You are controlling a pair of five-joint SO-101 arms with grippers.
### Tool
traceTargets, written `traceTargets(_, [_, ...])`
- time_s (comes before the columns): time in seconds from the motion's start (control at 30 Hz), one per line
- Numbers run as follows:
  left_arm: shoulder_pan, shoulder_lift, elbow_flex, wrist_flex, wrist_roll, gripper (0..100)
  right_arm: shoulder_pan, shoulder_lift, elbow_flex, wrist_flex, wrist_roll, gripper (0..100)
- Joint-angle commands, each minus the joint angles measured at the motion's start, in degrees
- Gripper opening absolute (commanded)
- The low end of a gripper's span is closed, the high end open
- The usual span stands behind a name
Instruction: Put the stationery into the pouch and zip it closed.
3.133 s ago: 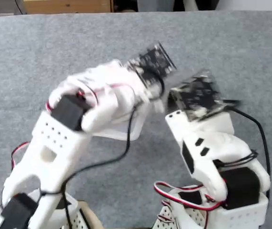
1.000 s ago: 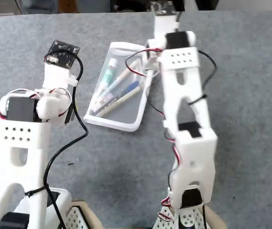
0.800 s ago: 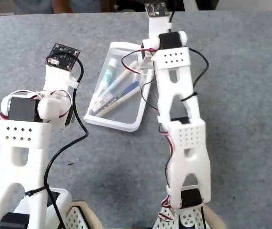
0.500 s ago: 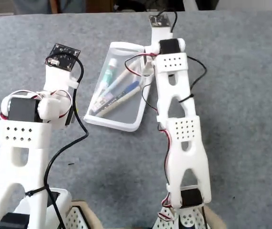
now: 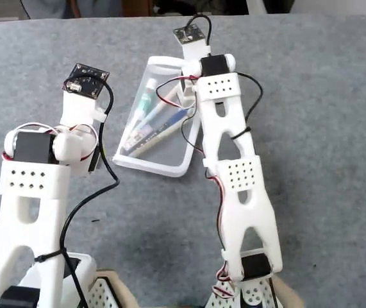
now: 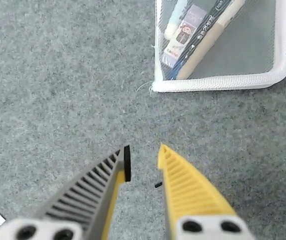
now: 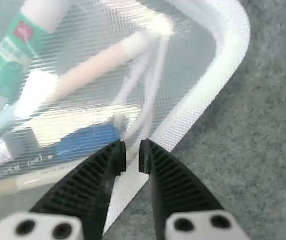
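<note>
Swinging inward, my right gripper (image 7: 130, 149) now sits over the pouch (image 5: 150, 168) rim, jaws barely parted, empty. The pouch corner lies ahead of my left gripper (image 6: 144, 157), slightly open, empty.

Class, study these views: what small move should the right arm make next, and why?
Probably ease the right pincer forward onto the white pull cord and close on it. The stationery already lies inside the pouch, and the cord's end sits just beyond its narrowly open tips.
</note>
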Motion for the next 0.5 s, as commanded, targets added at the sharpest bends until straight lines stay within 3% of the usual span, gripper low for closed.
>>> traceTargets(0.0, [-0.5,-1.7,-0.4,-1.1,0.5,12,0.7,-0.8,-2.3,0.0,0.4,7.1])
traceTargets(0.2, [-0.5,-1.7,-0.4,-1.1,0.5,12,3.9,-0.7,-2.1,1.7,-6.2,21.4])
traceTargets(0.47, [-0.5,-1.8,-0.4,-1.1,0.5,12,0.9,1.5,-1.1,1.8,-6.4,20.1])
